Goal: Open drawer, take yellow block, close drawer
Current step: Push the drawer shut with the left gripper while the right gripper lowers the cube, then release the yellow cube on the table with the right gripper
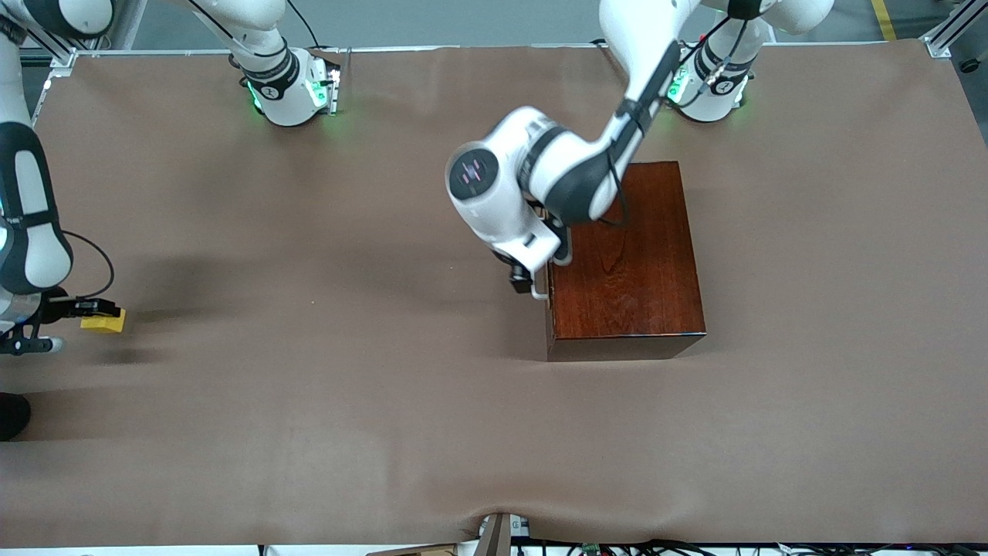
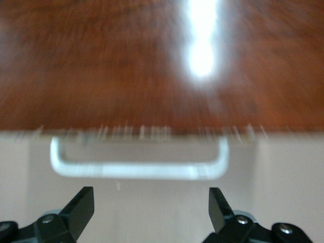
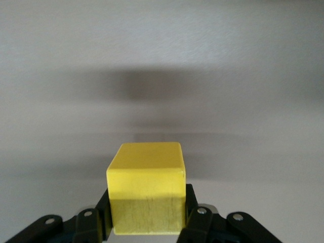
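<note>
**Block held over the right arm's end of the table; left gripper at the drawer handle**

Your left arm reaches down from its base, bent at the elbow, with its wrist low in front of the glossy dark reddish-brown wooden box [image 1: 629, 255]. The left gripper [image 2: 151, 205] sits just off the white U-shaped bar handle [image 2: 139, 169] of the drawer [image 1: 549, 297], which looks pushed in, its front about flush with the box. In the left wrist view the two black fingertips [image 2: 81, 205] stand wide apart, each about level with an end of the handle, touching nothing.

Your right arm hangs at the right arm's end of the table, its forearm upright and its wrist pointing almost straight down. The right gripper [image 1: 94, 309] hovers above the brown table covering [image 1: 309, 386], casting a shadow on it.

The small bright yellow cube [image 3: 147, 187] is well apart from the box. Its edges look crisp, with wood grain showing on the shaded face toward the wrist camera. The right gripper's jaws are closed on the cube's two opposite sides, gripping it clear of the surface.
</note>
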Robot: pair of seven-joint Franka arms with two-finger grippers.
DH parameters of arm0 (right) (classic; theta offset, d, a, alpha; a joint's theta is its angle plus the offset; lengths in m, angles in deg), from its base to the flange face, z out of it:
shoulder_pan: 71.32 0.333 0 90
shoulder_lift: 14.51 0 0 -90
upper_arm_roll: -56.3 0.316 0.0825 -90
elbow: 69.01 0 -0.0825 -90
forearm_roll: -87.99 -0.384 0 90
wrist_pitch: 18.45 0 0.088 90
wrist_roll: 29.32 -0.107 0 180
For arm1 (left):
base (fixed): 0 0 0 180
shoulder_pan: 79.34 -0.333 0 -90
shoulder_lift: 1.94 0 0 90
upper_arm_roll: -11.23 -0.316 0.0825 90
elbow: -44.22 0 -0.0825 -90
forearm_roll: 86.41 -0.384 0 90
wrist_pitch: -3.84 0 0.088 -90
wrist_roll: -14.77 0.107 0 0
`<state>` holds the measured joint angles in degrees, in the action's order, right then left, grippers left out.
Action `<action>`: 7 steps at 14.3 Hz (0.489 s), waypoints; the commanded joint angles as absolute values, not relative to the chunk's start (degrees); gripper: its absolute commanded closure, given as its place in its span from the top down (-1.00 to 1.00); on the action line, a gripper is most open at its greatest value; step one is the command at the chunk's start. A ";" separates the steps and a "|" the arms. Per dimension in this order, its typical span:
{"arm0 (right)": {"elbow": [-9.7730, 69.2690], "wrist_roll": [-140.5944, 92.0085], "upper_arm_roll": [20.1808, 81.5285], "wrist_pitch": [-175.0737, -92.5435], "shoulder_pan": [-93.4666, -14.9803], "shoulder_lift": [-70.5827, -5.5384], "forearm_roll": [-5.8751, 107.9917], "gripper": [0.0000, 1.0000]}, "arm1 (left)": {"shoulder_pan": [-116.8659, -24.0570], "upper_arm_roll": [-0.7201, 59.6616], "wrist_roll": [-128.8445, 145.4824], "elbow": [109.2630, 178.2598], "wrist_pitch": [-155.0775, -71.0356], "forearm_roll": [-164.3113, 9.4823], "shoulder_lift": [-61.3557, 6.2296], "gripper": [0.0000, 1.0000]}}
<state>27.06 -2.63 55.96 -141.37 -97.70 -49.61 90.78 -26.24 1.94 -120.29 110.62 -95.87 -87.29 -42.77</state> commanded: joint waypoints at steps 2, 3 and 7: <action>31.01 -2.87 56.30 -144.30 -98.30 -47.73 91.42 -1.00 | -27.12 0.95 -111.22 110.05 -96.18 -88.43 -35.36 1.00; 30.92 -2.87 56.30 -145.18 -98.65 -48.25 91.42 -1.00 | -29.91 1.04 -106.83 110.40 -95.92 -87.99 -34.64 1.00; 30.48 -2.96 56.39 -150.02 -98.74 -50.54 91.25 -0.08 | -41.77 1.21 -86.97 111.37 -94.69 -84.91 -32.45 1.00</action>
